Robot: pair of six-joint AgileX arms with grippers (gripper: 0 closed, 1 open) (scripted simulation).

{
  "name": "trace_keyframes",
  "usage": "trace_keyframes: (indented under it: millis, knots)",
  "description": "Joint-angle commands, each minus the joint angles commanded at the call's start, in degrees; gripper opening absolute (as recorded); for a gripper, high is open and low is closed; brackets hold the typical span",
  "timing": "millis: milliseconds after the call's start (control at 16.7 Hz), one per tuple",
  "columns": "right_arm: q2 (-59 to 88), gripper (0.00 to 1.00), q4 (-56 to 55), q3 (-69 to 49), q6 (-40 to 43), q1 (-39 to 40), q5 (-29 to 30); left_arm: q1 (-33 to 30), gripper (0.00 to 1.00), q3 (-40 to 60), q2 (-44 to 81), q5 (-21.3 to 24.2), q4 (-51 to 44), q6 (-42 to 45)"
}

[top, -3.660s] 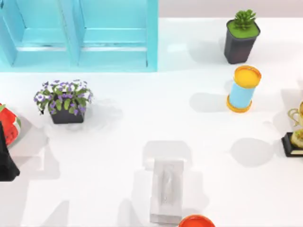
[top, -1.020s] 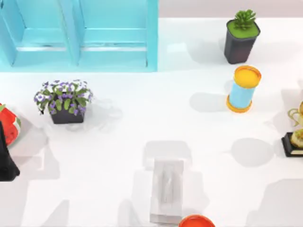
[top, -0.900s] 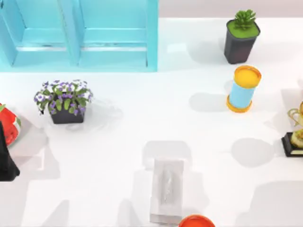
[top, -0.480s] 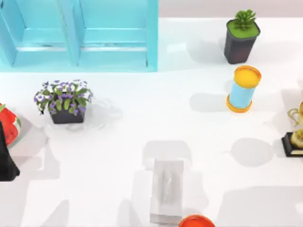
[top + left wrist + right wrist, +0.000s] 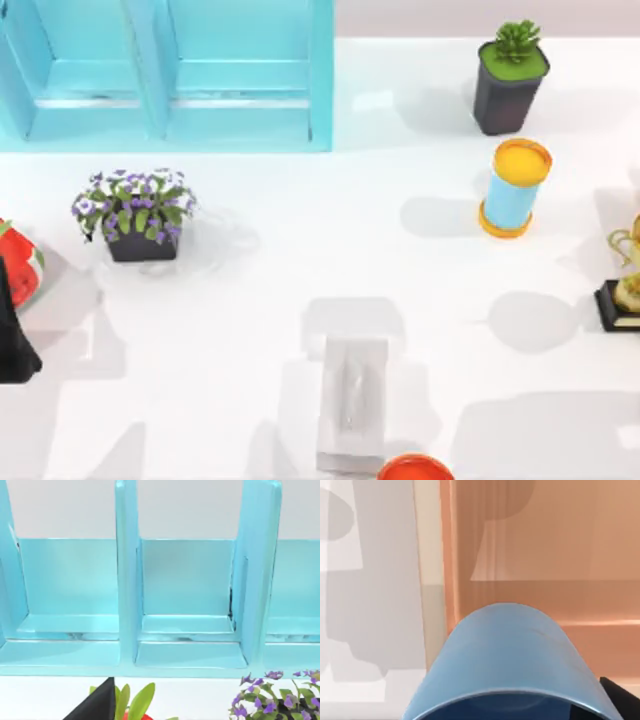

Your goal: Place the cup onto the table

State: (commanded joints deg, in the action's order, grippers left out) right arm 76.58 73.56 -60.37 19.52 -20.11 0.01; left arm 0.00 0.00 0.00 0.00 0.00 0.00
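The medium-blue cup (image 5: 510, 655) looms close in the right wrist view, rim toward the camera, with my right gripper shut on it. One black finger (image 5: 621, 696) shows beside its rim. The cup hangs in the air above the edge where the white table (image 5: 370, 605) meets an orange shelf. In the top view a broad shadow lies on the table (image 5: 280, 260) at the front right. My left gripper (image 5: 12, 335) is parked at the table's left edge.
A turquoise cabinet (image 5: 165, 70) stands at the back left, with a purple-flowered pot (image 5: 135, 215) in front of it. A succulent pot (image 5: 510, 75), a light-blue cylinder (image 5: 513, 188) and a gold trophy (image 5: 625, 285) line the right side. A white box (image 5: 352, 403) and an orange-red round object (image 5: 415, 468) sit at the front.
The shadow at the table's front right has grown and spread leftward. No object on the table and no part of the left arm has moved.
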Motion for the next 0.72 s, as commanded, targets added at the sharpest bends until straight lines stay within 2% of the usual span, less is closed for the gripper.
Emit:
trace_keyframes:
  millis: [240, 720]
  knots:
    - [4.08, 0.0, 0.17, -8.03, -6.59, 6.93, 1.37, 0.0, 1.0, 0.0, 0.0, 0.0, 0.0, 0.0]
    - [24.7, 0.0, 1.67, -37.16, -30.35, 30.35, 2.03, 0.0, 1.0, 0.0, 0.0, 0.0, 0.0, 0.0]
